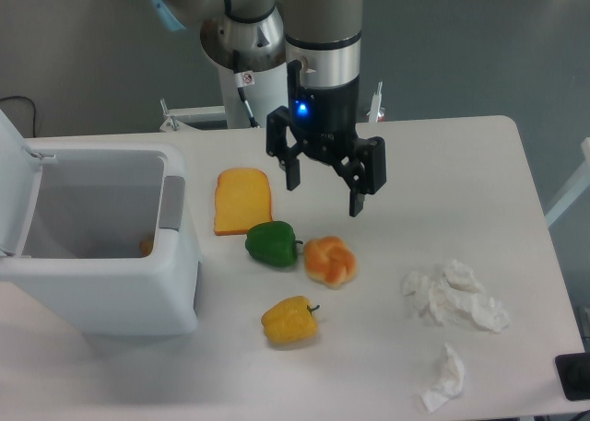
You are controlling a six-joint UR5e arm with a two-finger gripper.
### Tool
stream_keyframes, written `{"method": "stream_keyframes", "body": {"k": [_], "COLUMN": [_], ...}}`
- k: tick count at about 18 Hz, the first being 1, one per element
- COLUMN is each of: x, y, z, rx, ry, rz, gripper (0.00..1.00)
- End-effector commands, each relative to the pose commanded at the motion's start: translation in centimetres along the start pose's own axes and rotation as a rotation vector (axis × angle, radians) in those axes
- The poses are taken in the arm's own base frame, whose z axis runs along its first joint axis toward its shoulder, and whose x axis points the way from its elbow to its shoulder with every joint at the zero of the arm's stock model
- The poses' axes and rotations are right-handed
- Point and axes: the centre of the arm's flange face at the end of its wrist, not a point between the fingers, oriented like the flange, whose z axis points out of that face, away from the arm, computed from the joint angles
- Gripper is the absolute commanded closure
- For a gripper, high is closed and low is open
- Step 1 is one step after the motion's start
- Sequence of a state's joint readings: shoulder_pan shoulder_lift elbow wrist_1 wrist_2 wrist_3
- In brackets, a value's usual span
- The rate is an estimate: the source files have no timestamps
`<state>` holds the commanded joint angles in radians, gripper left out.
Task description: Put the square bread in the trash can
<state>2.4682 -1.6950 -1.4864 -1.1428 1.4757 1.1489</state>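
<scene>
The white trash can [111, 292] stands at the left of the table with its lid [14, 177] swung open and a grey panel [171, 203] on its right rim. A small tan-orange bit [146, 246] shows low inside the bin against its right wall; I cannot tell what it is. No pale beige square bread shows on the table. My gripper [324, 196] hangs open and empty above the table, just behind the green pepper and the knotted bun, well right of the bin.
A flat orange toast slice [242, 200], a green pepper [272, 243], a round orange knotted bun [330, 260] and a yellow pepper [289, 321] lie mid-table. Crumpled white tissues [456, 295] [445, 377] lie at the front right. A dark object [573, 377] sits at the right edge.
</scene>
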Motion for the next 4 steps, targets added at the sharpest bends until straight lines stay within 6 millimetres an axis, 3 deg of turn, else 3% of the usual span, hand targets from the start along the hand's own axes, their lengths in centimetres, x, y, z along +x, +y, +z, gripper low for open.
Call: {"method": "stream_keyframes", "body": {"k": [4], "x": [-0.08], "y": [-0.03], "z": [0.07], "rx": [0.003], "ry": [-0.007], "rz": [0.001], "gripper": [0.0]}}
